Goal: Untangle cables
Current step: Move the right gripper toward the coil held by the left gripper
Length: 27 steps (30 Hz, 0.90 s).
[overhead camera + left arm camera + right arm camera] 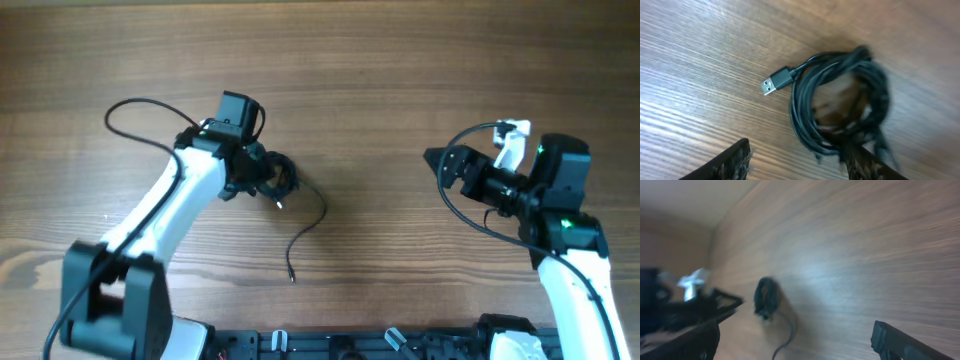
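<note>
Since the cables (801, 107) lie wound in a tight coil on the table (400, 80) directly ahead of the left gripper (796, 155), I judge the untangling barely begun. From the left wrist camera I see several thin black strands looped round one another. They bunch thickest beyond the finger (865, 161) on the right of that view, which overlaps the coil's near edge; whether it touches I cannot tell. One plug (774, 84) pokes free of the coil, ahead of the gap between the fingers and toward the other finger. The jaws stand wide apart and grip nothing. From overhead, a single loose tail (290, 262) runs out of the bundle toward the arm's base side, so one length is at least partly free. How many cords make up the coil I cannot count. The right gripper (796, 332) sits well apart from the bundle, fingers spread wide and empty, with the coil small, far ahead and off to its left. By my reading nearly everything is left: pinning the coil, drawing each cord out, and laying them apart.
</note>
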Each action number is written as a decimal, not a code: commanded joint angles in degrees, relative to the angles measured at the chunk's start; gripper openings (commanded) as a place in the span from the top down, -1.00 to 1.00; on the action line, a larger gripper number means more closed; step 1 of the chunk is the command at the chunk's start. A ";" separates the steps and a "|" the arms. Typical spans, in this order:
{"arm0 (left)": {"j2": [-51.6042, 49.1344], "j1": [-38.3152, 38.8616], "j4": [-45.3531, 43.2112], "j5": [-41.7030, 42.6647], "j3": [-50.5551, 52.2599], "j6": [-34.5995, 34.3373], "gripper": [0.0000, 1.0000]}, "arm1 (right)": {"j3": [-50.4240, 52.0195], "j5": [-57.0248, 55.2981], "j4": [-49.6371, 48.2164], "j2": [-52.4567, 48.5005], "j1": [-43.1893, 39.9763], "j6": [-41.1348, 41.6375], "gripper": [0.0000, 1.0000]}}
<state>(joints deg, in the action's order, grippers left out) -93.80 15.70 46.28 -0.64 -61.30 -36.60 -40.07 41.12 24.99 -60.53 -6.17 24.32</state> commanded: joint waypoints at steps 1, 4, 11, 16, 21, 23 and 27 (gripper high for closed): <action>-6.21 0.07 -1.92 -0.44 0.39 1.92 0.03 | -1.05 5.25 -0.55 -1.88 2.49 -1.66 -1.00; -9.81 0.07 -5.25 0.15 0.39 1.88 0.17 | -1.05 1.88 -0.57 -1.88 5.92 -1.62 -1.00; -12.90 0.04 -8.33 -0.90 0.37 1.88 0.92 | -1.05 -3.89 -0.90 -1.88 12.17 2.01 -1.00; -7.32 -0.48 -3.30 -3.52 -0.26 1.88 0.92 | -0.94 -3.37 -6.08 -1.95 12.57 11.69 -0.81; 6.69 -0.44 -3.48 -0.13 -0.26 6.99 0.92 | -0.90 -3.08 -9.81 -2.03 19.19 8.70 -0.44; 12.24 -0.44 -4.04 5.29 -0.26 15.30 0.92 | -0.90 -3.43 -12.07 -3.04 22.40 8.74 -0.45; 19.08 -0.44 -3.87 8.61 -0.26 22.77 0.92 | -0.90 -1.18 -20.39 -6.49 26.82 8.87 -0.35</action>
<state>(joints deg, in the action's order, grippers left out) -78.41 15.59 42.44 3.68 -61.30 -22.50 -40.14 38.02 7.44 -64.77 18.52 33.36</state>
